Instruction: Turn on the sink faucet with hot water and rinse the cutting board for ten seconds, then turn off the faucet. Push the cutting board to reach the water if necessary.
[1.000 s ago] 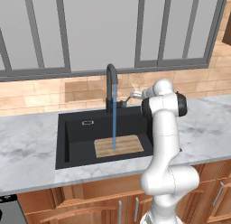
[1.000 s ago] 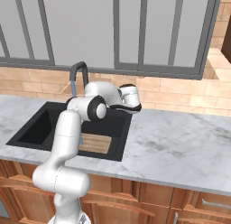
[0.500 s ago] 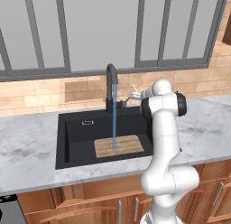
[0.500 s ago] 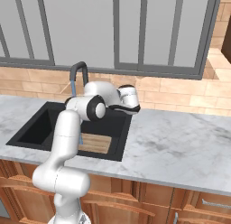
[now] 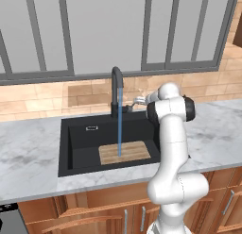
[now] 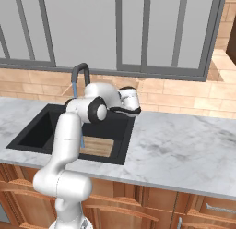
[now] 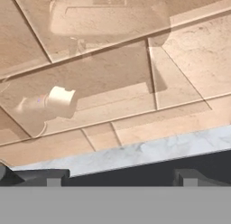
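Both jaws beside sink faucet [image 5: 116, 89].

Glossy white, rounded arm links with dark grey bands at the joints; behind the gripper [image 5: 136, 101], a white cylindrical wrist with a dark ring.

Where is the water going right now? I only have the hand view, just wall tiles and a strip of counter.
Observer: The water runs from the sink faucet straight down onto the cutting board.
Operator: And where does the board sit?
Observer: Flat on the floor of the sink, in its right half, near the front wall.
Operator: Where's my pincer?
Observer: The pincer hangs behind the sink, just right of the faucet's base; whether it touches the lever I cannot tell.
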Available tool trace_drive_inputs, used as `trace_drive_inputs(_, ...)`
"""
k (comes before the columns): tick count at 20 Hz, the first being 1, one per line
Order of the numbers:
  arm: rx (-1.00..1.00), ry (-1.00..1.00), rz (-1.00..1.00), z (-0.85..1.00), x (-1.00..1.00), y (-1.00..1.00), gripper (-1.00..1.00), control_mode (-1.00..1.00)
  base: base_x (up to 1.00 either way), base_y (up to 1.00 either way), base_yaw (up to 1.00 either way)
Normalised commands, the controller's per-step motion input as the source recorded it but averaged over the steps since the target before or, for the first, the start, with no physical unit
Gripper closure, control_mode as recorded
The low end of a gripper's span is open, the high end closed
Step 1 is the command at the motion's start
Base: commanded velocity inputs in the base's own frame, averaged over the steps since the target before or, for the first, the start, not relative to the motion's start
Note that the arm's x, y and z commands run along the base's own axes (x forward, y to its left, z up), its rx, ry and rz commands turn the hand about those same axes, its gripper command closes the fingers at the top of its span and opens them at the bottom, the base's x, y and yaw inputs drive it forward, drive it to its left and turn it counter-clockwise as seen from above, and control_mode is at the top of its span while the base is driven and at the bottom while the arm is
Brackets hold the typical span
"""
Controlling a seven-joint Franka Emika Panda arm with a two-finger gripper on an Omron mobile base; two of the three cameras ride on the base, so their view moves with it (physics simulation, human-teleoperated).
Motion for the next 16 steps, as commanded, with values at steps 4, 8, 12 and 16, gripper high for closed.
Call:
trace_drive_inputs(4,0.00,0.00,0.00,0.00,0.14,0.06,-1.00,-1.00,0.00,0.00,0.00)
trace_drive_inputs(8,0.00,0.00,0.02,0.00,0.12,0.00,-1.00,-1.00,0.00,0.00,0.00)
trace_drive_inputs(12,0.00,0.00,0.06,0.00,0.16,0.00,-1.00,-1.00,0.00,0.00,0.00)
trace_drive_inputs(16,0.00,0.00,0.10,0.00,0.14,0.01,-1.00,-1.00,0.00,0.00,0.00)
